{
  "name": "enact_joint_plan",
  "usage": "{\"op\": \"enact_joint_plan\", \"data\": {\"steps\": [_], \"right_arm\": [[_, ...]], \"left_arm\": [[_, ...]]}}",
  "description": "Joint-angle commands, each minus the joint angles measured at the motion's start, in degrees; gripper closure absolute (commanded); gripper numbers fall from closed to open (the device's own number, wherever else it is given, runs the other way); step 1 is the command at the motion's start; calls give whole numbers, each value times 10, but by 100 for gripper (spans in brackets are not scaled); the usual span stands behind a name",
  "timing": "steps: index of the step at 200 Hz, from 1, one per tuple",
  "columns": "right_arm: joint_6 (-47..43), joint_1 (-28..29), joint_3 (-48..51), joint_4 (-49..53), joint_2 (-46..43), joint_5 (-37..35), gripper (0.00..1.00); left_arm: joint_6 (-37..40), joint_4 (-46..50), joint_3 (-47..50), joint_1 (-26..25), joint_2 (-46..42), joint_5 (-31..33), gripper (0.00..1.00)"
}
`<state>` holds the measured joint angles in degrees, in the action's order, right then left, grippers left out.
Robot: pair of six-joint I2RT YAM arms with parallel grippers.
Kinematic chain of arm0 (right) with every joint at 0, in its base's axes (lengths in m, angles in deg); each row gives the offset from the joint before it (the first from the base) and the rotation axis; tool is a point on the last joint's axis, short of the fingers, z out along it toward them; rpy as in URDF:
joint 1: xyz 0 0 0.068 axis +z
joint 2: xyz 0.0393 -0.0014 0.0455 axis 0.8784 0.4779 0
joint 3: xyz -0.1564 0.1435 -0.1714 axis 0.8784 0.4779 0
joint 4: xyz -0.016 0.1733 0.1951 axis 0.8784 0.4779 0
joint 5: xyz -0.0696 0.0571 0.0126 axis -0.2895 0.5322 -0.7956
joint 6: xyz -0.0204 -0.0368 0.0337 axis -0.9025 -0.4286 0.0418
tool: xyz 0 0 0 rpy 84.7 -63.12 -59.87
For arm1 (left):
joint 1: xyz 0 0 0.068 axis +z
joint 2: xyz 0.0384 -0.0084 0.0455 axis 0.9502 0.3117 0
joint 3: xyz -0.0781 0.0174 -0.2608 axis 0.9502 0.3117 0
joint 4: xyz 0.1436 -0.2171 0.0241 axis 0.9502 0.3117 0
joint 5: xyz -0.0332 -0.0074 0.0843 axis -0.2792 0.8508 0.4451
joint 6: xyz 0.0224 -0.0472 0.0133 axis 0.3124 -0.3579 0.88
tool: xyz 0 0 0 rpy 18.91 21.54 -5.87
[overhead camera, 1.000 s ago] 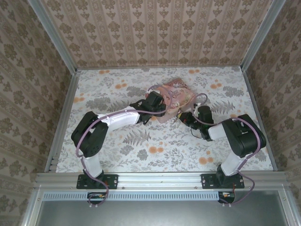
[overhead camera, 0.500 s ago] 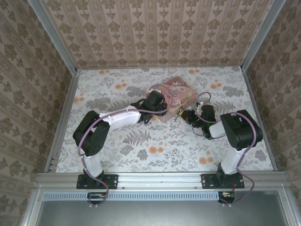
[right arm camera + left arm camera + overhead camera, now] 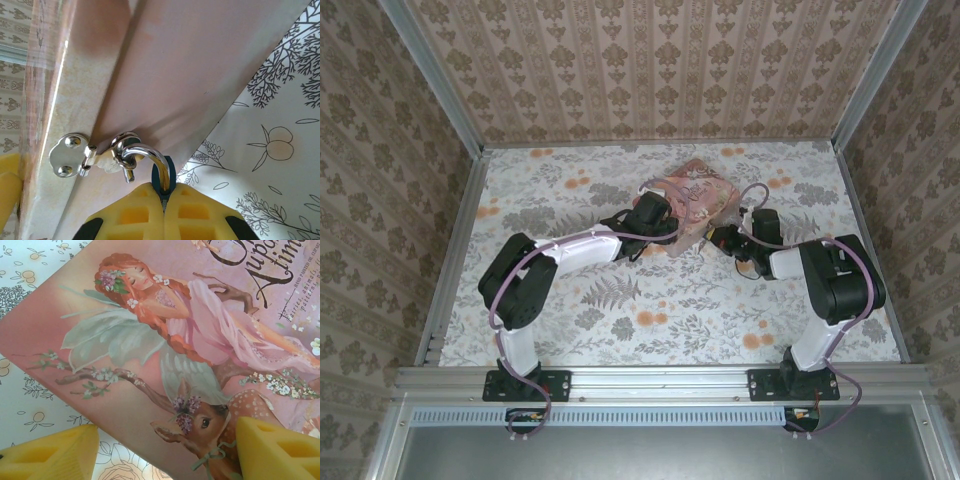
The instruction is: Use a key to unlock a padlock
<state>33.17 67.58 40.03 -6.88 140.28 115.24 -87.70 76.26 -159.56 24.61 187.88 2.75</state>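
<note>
The padlock (image 3: pixel 164 173) has a small dark blue body and a silver shackle (image 3: pixel 145 151). The shackle is hooked through the ring of a silver hasp (image 3: pixel 70 155) on the pink tin's (image 3: pixel 200 70) side. My right gripper (image 3: pixel 164 194) is shut on the padlock body, and its yellow fingers (image 3: pixel 125 215) cover most of it. The key is hidden. In the top view the right gripper (image 3: pixel 722 238) sits at the tin's (image 3: pixel 698 193) near right edge. My left gripper (image 3: pixel 167 455) is open over the tin's (image 3: pixel 150 365) near corner, one finger (image 3: pixel 277 450) above the lid, the other beside it.
The tin lies on a floral tablecloth (image 3: pixel 650 310) at the middle back of the table. Patterned walls (image 3: pixel 660 60) and metal rails (image 3: pixel 450 260) close in the left, back and right sides. Both arms (image 3: pixel 570 250) reach inward to the tin.
The right arm has swung its wrist farther back and to the right, still on the padlock. The tin has turned and shifted slightly backward. The left gripper has stayed at the tin.
</note>
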Motion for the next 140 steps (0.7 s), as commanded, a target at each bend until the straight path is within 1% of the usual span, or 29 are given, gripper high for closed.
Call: {"op": "enact_joint_plan", "data": {"steps": [1,30,67,105,134,140], "right_arm": [[-13,-32,-7,-9,-12,-54,100],[6,-31,30,-45,-20,-31,100],[10,-26,75,-55,-44,-30,100],[14,-21,111,-60,-61,-37,100],[23,-18,138,-84,-57,-40,100],[25,-17,145,-88,-55,-43,98]], "left_arm": [[16,186,44,9,46,12,28],[19,199,32,9,30,15,23],[30,228,11,12,-15,27,17],[50,256,-14,13,-52,21,16],[62,268,-35,5,-54,6,16],[63,268,-38,4,-54,3,16]]}}
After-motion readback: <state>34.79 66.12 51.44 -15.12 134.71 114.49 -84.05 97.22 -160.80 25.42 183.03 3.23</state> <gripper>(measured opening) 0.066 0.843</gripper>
